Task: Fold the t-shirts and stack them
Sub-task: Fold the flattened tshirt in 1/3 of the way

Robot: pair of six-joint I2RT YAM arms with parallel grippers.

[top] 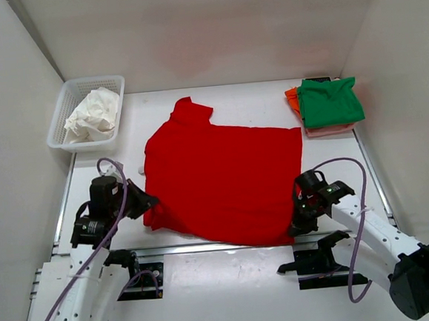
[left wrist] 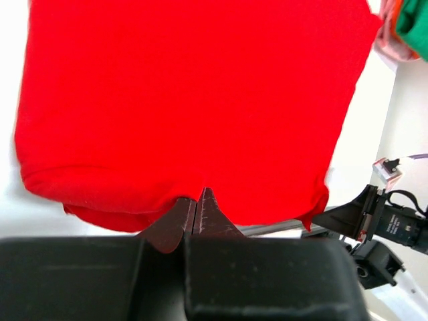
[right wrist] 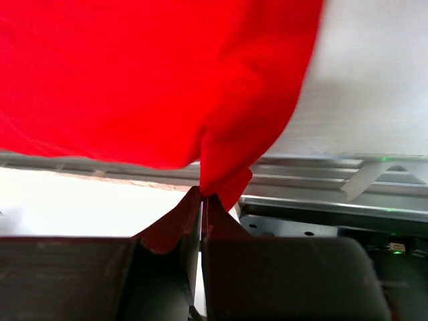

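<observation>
The bright red t-shirt [top: 223, 175] lies spread on the white table, one sleeve pointing to the back. My left gripper [top: 149, 203] is shut on its near-left edge; the left wrist view shows the jaws pinched on the cloth [left wrist: 194, 100]. My right gripper [top: 300, 224] is shut on the near-right corner, which bunches at the jaws in the right wrist view [right wrist: 221, 170]. A stack of folded shirts stands at the back right: green [top: 330, 101] on top, orange [top: 292, 98] and pale pink [top: 329, 130] beneath.
A white mesh basket [top: 75, 88] at the back left holds crumpled white cloth [top: 92, 116]. The table's metal front rail [top: 206, 246] runs just under the shirt's near edge. White walls close in on both sides.
</observation>
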